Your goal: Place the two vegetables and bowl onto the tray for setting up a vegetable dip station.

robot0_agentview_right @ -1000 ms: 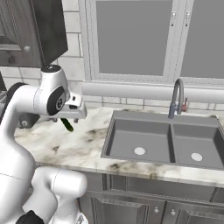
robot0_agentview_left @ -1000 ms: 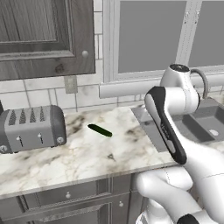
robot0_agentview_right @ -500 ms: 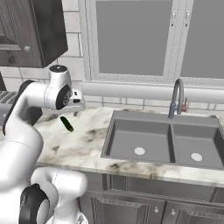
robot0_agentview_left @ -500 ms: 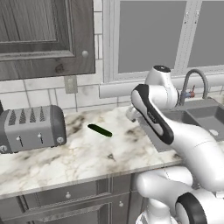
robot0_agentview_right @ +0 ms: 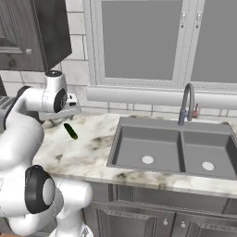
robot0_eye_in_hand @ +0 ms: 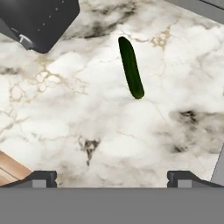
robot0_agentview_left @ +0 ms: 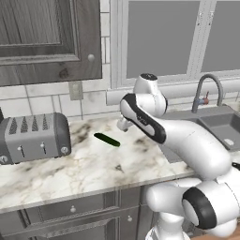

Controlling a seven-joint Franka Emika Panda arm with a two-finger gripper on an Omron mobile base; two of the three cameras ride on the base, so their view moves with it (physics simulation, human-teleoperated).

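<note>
Cucumber-like dark green vegetable (robot0_eye_in_hand: 131, 67) lies flat on the marble counter (robot0_eye_in_hand: 109, 122), alone on the stone with nothing touching it. From my hand view it sits ahead of my fingertips (robot0_eye_in_hand: 43, 177), apart from them, running lengthwise away from me and slightly slanted. My claw (robot0_eye_in_hand: 111, 177) is spread wide, its two tips far apart at the bottom of that view, and it holds nothing; bare marble shows between them.

In the left base view the vegetable (robot0_agentview_left: 107, 139) rests near the middle of the counter's depth, between the toaster (robot0_agentview_left: 33, 137) and my wrist, well off the front edge (robot0_agentview_left: 84, 187). Open stone lies all around it: a gap toward the toaster, a broad patch toward the front edge, and another strip behind it up to the tiled wall (robot0_agentview_left: 89, 101). In the right base view it (robot0_agentview_right: 71, 131) lies just below my hand, with a wide stretch of counter between it and the sink (robot0_agentview_right: 171, 150).

The toaster's dark corner (robot0_eye_in_hand: 39, 22) enters the top left of my hand view, near the vegetable's far end but apart from it. A strip of wooden floor (robot0_eye_in_hand: 11, 170) shows at the lower left, past the counter's edge. The faucet (robot0_agentview_right: 186, 102) stands behind the sink, well apart from me.
</note>
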